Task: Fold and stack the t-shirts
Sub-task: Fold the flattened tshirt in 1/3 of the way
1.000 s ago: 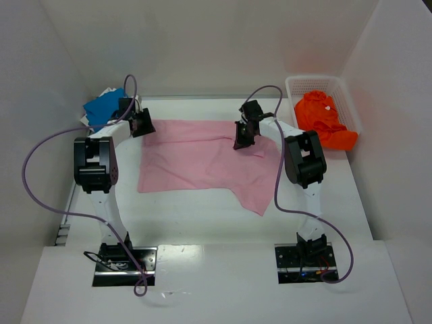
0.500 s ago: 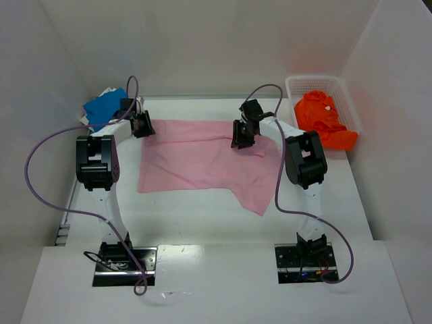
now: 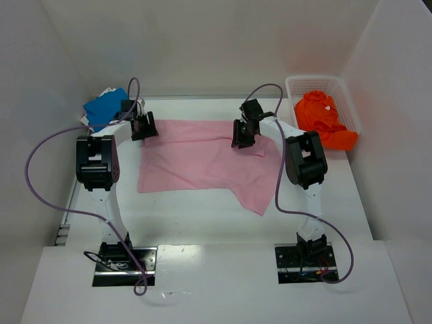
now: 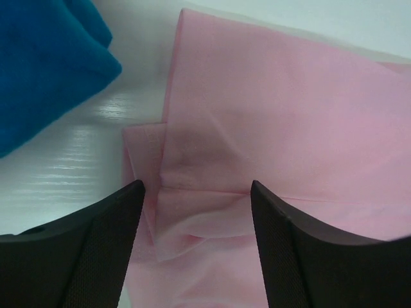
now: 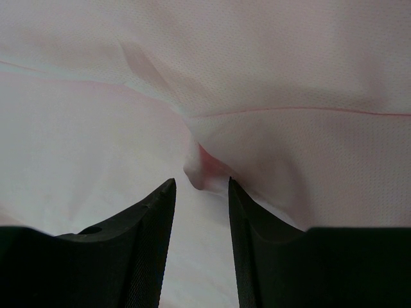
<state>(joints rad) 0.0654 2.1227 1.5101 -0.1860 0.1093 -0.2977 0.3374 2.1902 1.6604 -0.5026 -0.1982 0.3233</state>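
Standing by the worktop, I see a pink t-shirt lying spread across its middle, reaching toward the far edge, one flap trailing toward the near right. The left gripper hangs over the shirt's far left corner, jaws set wide apart, a doubled-over flap of cloth lying between them. The right gripper sits low over the shirt's far edge, right of centre. Its jaws are narrow, a small pucker of pink cloth rises at their tips, and I cannot tell whether they pinch it. A blue folded cloth rests in the far left corner. A white basket at the far right corner holds an orange garment.
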